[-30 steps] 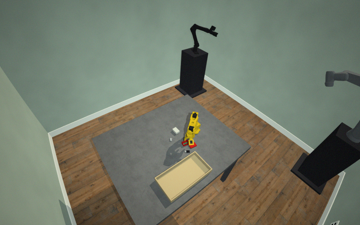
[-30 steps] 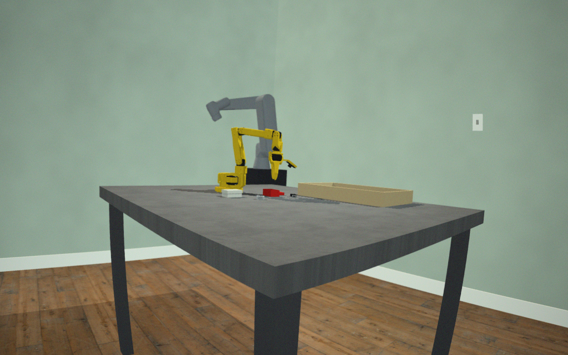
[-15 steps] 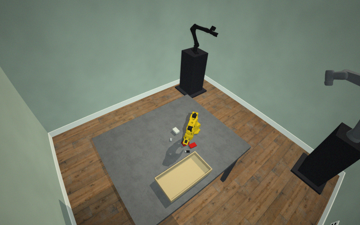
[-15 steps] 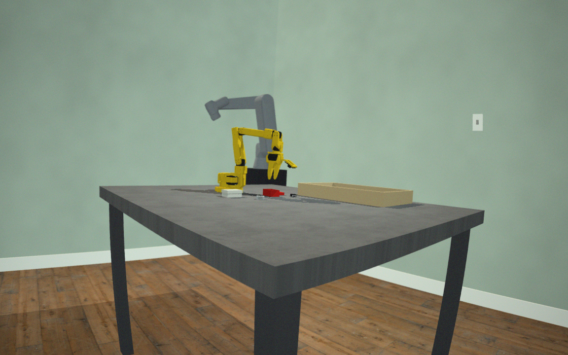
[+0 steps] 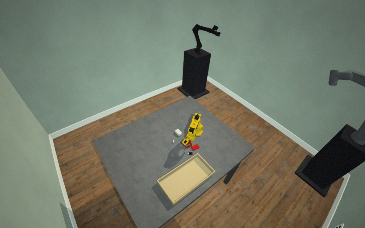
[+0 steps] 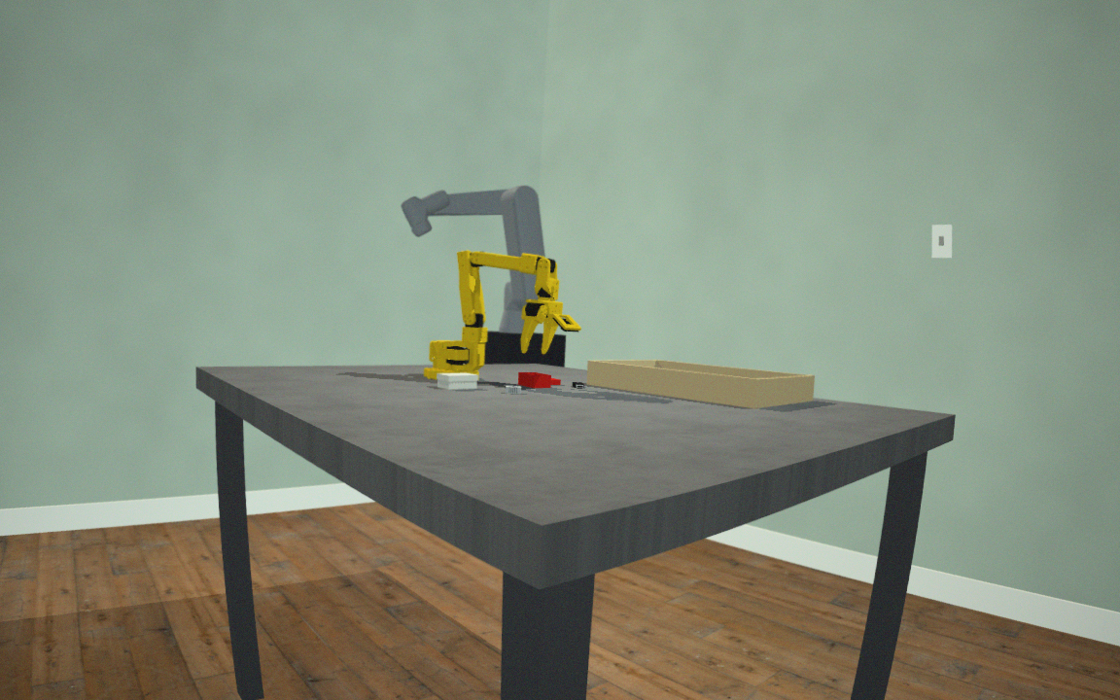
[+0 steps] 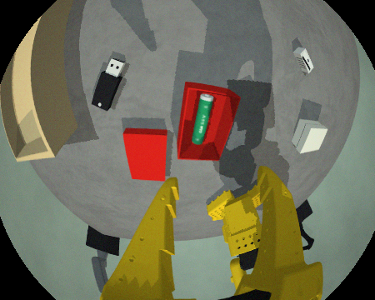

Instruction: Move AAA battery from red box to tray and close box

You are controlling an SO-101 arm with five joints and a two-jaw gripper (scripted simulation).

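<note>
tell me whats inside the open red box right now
The wrist view shows one green AAA battery lying lengthwise in the open red box. Its lid lies beside it on the table. The floor under the battery is hidden.

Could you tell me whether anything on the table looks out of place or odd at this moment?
Only what the job explains: the red box stands open with the green AAA battery lying inside, and its red lid lies flat on the table beside it. The tray holds nothing. The gripper hangs above, holding nothing.

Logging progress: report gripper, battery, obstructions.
Gripper open, empty, above the table. AAA battery in open red box. Lid beside it. Nothing blocking.
</note>
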